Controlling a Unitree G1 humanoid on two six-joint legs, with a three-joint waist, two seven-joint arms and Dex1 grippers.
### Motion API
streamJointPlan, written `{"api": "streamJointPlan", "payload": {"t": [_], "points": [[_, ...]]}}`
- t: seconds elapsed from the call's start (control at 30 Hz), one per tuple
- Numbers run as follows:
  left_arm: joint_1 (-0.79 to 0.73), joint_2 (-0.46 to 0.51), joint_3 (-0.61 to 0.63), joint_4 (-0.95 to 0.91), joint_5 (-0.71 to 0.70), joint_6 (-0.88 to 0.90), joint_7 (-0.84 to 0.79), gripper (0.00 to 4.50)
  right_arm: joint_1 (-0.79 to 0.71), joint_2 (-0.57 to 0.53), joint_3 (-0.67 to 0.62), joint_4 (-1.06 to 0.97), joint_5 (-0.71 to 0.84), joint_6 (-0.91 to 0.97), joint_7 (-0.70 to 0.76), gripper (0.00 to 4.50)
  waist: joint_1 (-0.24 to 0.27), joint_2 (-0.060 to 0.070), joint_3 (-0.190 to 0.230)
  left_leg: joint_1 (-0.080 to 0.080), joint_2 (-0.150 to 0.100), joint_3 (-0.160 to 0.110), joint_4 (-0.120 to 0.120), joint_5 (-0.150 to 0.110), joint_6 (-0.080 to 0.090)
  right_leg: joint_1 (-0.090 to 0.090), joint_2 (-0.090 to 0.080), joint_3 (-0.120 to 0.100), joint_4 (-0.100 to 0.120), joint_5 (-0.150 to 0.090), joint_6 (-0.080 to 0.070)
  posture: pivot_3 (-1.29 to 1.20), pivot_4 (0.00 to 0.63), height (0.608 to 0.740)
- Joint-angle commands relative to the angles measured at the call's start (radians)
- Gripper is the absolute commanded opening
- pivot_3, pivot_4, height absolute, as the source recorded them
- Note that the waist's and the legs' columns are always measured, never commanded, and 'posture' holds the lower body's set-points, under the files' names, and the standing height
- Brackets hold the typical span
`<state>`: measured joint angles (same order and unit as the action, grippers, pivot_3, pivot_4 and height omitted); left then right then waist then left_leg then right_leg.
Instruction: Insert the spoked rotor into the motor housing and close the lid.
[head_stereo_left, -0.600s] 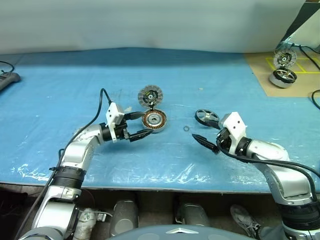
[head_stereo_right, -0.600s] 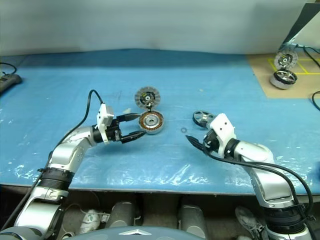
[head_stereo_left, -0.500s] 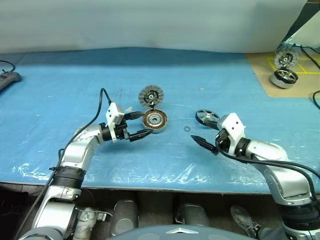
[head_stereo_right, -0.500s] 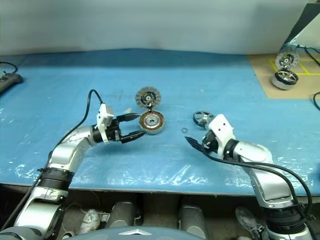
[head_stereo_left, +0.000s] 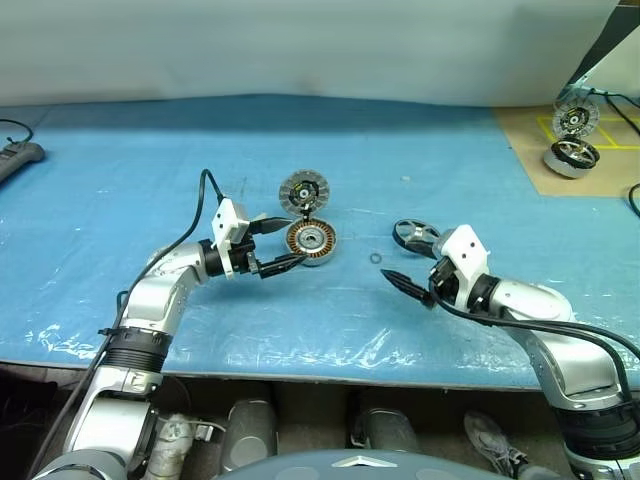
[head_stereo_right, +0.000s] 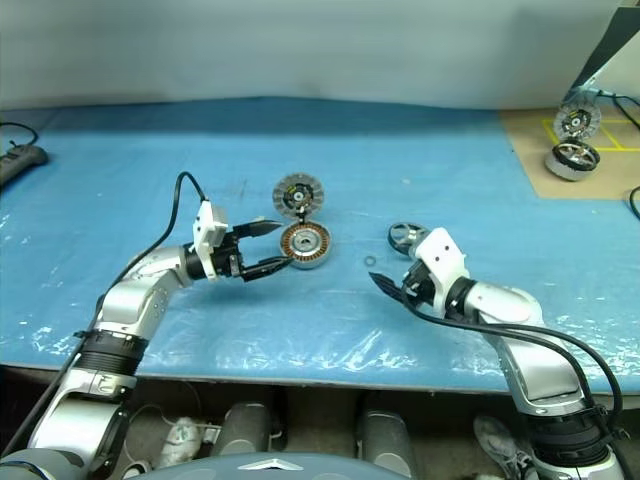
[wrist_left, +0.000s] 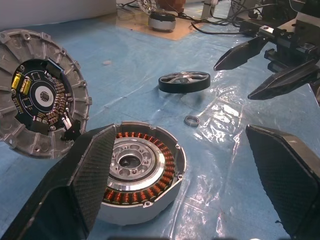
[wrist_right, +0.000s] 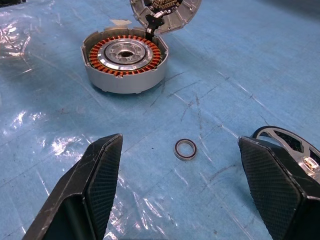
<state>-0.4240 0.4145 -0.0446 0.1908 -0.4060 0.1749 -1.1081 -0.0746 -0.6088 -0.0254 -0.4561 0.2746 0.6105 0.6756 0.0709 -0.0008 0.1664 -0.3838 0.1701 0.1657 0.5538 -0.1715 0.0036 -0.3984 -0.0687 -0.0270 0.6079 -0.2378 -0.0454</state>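
The motor housing (head_stereo_left: 310, 240), a silver cup with a copper winding ring, sits mid-table on the blue sheet. Its lid (head_stereo_left: 301, 190) stands open behind it, with the inner face toward me. My left gripper (head_stereo_left: 297, 238) is open and level at the housing's left side; one finger (wrist_left: 95, 170) overlaps the rim in the left wrist view. The spoked rotor (head_stereo_left: 413, 234) lies flat to the right, and a small washer ring (wrist_right: 185, 149) lies between it and the housing (wrist_right: 125, 60). My right gripper (head_stereo_left: 395, 282) hangs open and empty, just in front of the rotor (wrist_right: 287, 145) and near the washer.
A second hinged motor (head_stereo_left: 572, 155) rests on a tan mat at the far right, with cables beside it. A dark device (head_stereo_left: 15, 158) lies at the left edge. The blue plastic sheet (head_stereo_left: 300, 330) is wrinkled near the table's front edge.
My left gripper has stayed almost still alongside the housing. The right gripper has hardly moved. Housing, lid, rotor and washer lie where they were.
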Motion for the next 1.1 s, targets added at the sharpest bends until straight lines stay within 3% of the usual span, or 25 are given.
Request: {"api": "streamJointPlan", "payload": {"t": [0.03,0.83,1.1], "points": [[-0.019,0.011,0.006,-0.040,-0.002,0.004,0.002,4.45,-0.016,-0.010,-0.002,-0.038,0.002,-0.025,-0.001,3.93,0.000,0.000,0.000,0.000,0.000,0.000,0.000,0.000,0.000,0.000,0.000,0.000,0.000,0.000,0.000,0.00,0.150,0.740],[-0.007,0.009,0.018,-0.010,0.003,-0.023,-0.005,4.45,-0.047,-0.022,0.029,-0.026,-0.009,-0.035,0.013,3.93,0.000,0.000,0.000,0.000,0.000,0.000,0.000,0.000,0.000,0.000,0.000,0.000,0.000,0.000,0.000,0.00,0.150,0.740],[-0.038,0.036,0.055,0.041,0.008,-0.025,0.015,4.45,-0.275,-0.048,0.205,0.062,-0.062,-0.069,0.139,3.93,-0.003,0.000,0.000,0.001,0.001,0.000,0.001,0.000,0.000,0.000,0.000,0.000,0.002,0.001,-0.001,0.00,0.150,0.740]]}}
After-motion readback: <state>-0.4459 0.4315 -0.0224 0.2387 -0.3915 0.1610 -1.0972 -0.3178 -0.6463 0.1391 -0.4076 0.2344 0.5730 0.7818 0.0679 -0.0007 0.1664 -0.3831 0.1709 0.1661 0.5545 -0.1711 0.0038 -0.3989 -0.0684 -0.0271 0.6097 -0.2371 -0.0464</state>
